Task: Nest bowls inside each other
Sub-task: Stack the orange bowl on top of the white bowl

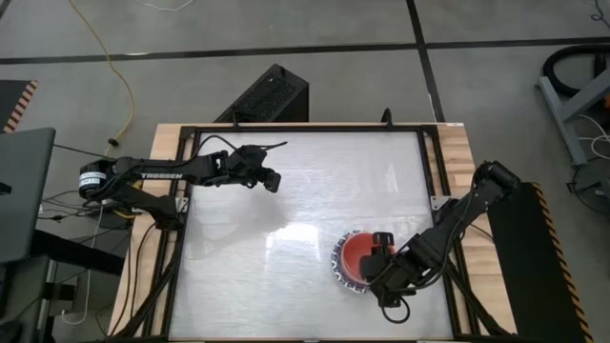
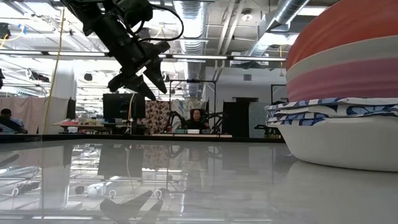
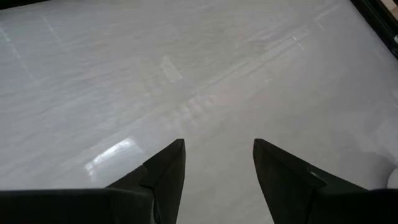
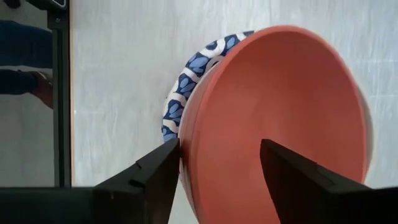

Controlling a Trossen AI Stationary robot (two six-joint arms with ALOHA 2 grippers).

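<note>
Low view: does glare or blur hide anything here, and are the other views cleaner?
Low view: the glossy table mirrors the ceiling lights, and the bowl stack looms close and cropped. High view: a mild sheen streaks the table. Right wrist view: the red bowl is evenly lit and sharp.

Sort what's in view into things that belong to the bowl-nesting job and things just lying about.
Job:
- red bowl, top of the stack
- blue-patterned bowls
- plain white bowl at the bottom
- right gripper, open, over the red bowl

Just about:
- left gripper, open, above bare table
- black box behind the table
- yellow cable on the floor
</note>
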